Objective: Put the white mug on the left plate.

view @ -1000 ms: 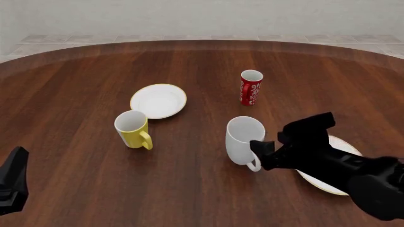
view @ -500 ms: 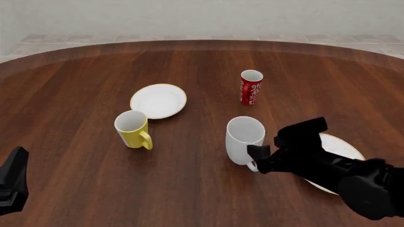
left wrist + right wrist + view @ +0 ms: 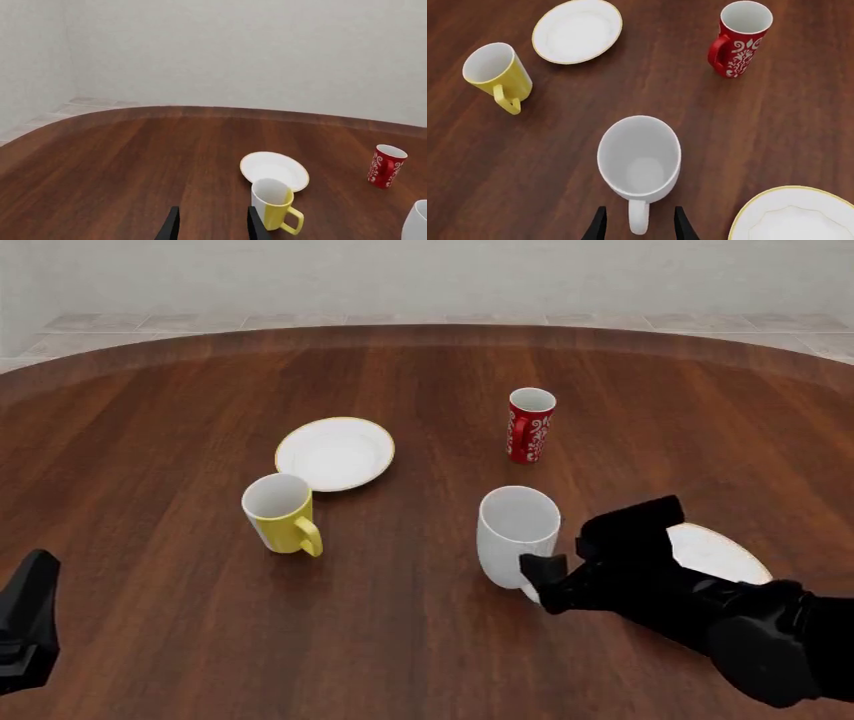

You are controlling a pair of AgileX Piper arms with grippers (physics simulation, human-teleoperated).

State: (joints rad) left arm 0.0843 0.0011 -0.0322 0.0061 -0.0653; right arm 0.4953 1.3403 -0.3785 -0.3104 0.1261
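Observation:
The white mug (image 3: 518, 535) stands upright right of the table's middle; it also shows in the right wrist view (image 3: 639, 160) and at the edge of the left wrist view (image 3: 417, 226). Its handle (image 3: 638, 220) points toward my right gripper (image 3: 541, 575). That gripper (image 3: 639, 210) is open, with one finger on each side of the handle and gaps between them. The left plate (image 3: 335, 452) lies empty, farther back on the left (image 3: 578, 30) (image 3: 274, 170). My left gripper (image 3: 27, 635) is open (image 3: 212, 210) and empty at the near left edge.
A yellow mug (image 3: 280, 512) stands just in front of the left plate. A red patterned cup (image 3: 531, 425) stands behind the white mug. A larger gold-rimmed plate (image 3: 727, 552) lies to the right, partly hidden under my right arm.
My right gripper has moved down and a little left, closer around the white mug's handle. The mug and the left arm have not moved.

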